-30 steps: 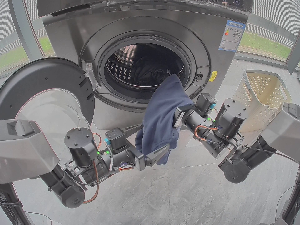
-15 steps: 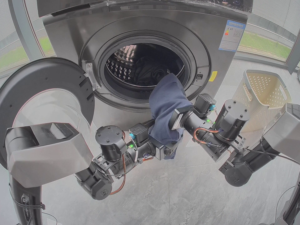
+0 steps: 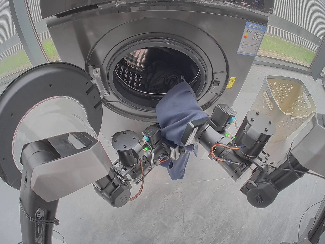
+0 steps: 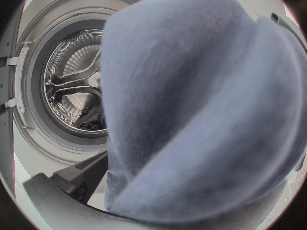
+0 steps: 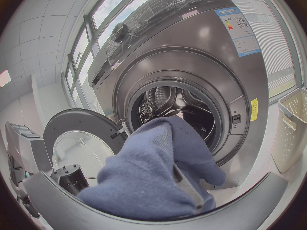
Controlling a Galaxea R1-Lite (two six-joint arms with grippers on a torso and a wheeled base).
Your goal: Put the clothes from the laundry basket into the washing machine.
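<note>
Pincers of the right gripper lie buried under the navy-blue cloth garment (image 3: pixel 176 109), gripping it, and the left gripper is open against it; it hangs at the grey steel washing machine (image 3: pixel 84 34) mouth, dark clothes (image 3: pixel 162 78) already inside, beige perforated laundry basket (image 3: pixel 287 99) seemingly empty.

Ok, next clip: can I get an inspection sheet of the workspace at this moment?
Surface: grey floor.
Job's things: blue garment draped over the right gripper, its top at the drum opening's lower rim, its tail hanging; dark clothes inside the drum; washing machine with its door swung open; laundry basket beside it on the robot's right, no clothes visible inside.
Clutter: nothing seen.
Grippers: right gripper covered by the garment; left gripper against its hanging part.
Cables: orange cables looped at both wrists.
Surroundings: windows, grass outside.
</note>
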